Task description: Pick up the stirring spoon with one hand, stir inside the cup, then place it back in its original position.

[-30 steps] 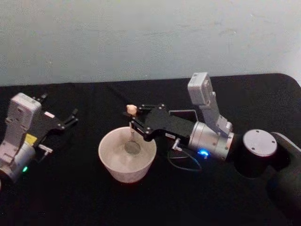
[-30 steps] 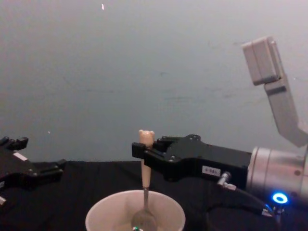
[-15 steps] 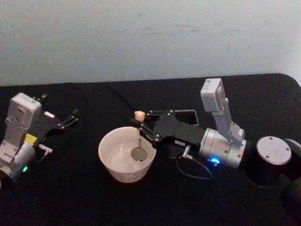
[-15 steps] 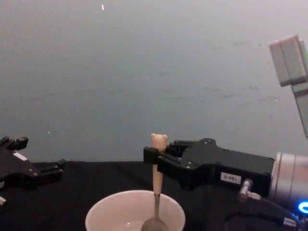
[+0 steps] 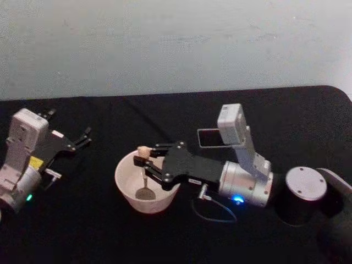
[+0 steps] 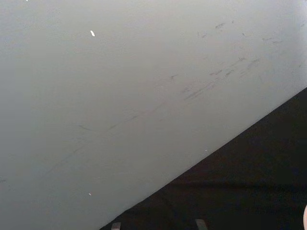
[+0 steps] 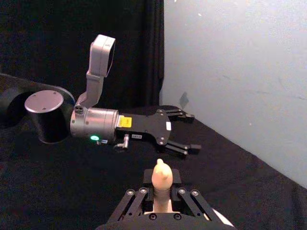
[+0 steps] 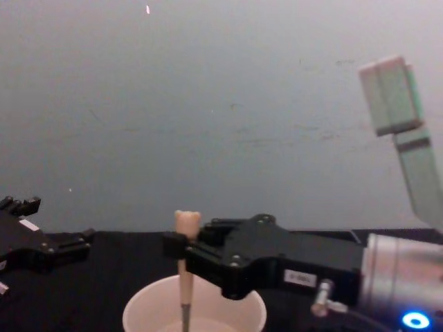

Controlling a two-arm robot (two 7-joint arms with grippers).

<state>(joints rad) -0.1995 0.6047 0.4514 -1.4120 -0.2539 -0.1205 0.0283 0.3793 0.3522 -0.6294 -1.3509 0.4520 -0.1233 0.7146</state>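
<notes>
The cream-white cup (image 5: pixel 127 198) stands at the middle of the black table. My right gripper (image 5: pixel 142 159) hangs over its left half, shut on the stirring spoon (image 5: pixel 144 152). The spoon stands upright, its bear head above the fingers and its metal bowl (image 5: pixel 144 193) down inside the cup. From the chest view the beige handle (image 8: pixel 185 287) dips below the cup (image 8: pixel 142 312) rim, held by the right gripper (image 8: pixel 181 249). The right wrist view shows the bear head (image 7: pixel 161 178) between the fingers. The dark grey holder (image 5: pixel 208 137) stands behind the right arm. My left gripper (image 5: pixel 82 137) rests open at the far left.
The right arm's wrist camera (image 5: pixel 231 124) rises above the holder, and a loose cable (image 5: pixel 212 212) loops under the wrist. The arm's round grey joint (image 5: pixel 302 184) sits at the right. A pale wall closes off the table's back edge.
The right gripper has carried the spoon from the cup's right side across to its left and nearer side, still inside the cup. The left arm has not moved.
</notes>
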